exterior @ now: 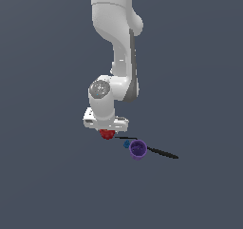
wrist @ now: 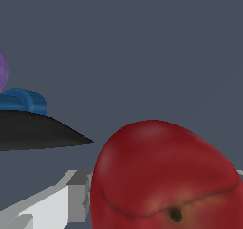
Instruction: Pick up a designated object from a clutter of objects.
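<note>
The designated object, a glossy red apple-like ball (exterior: 107,134), lies directly under my gripper (exterior: 106,130) in the exterior view. In the wrist view the ball (wrist: 161,176) fills the lower right of the frame, with one grey finger (wrist: 52,206) reaching its side and only a sliver of the other showing past it. The fingers flank the ball, but the frames do not show whether they press on it. The rest of the clutter of objects lies close by: a purple cup (exterior: 138,149), a tiny blue piece (exterior: 126,144) and a thin black stick (exterior: 161,152).
The blue piece (wrist: 23,100), the stick's tapered end (wrist: 42,130) and an edge of the purple cup (wrist: 2,71) lie just beside the ball in the wrist view. Everything rests on a plain dark grey floor (exterior: 57,185).
</note>
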`<state>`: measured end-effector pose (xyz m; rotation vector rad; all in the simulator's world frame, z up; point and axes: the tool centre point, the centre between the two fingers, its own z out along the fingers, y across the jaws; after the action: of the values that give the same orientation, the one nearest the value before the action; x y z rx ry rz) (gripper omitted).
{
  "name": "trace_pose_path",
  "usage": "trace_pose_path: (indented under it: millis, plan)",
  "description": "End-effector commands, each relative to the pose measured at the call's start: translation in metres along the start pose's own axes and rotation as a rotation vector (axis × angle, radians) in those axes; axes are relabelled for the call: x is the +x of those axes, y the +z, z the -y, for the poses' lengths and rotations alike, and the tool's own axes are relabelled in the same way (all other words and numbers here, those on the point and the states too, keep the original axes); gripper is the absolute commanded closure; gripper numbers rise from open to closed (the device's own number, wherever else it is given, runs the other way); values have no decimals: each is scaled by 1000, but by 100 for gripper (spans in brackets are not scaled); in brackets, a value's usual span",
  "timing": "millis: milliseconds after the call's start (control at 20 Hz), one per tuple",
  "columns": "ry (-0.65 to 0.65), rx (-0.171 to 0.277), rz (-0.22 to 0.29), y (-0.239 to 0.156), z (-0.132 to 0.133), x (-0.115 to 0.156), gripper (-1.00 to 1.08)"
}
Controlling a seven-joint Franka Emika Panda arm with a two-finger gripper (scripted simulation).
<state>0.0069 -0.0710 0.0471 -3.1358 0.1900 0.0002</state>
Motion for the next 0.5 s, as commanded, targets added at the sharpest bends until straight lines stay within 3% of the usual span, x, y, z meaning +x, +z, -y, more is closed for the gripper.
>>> trace_pose_path:
  millis: [0, 450]
  plan:
    - [0, 0, 0, 1, 0, 0, 108]
    - [0, 0, 0, -19, -1, 2, 108]
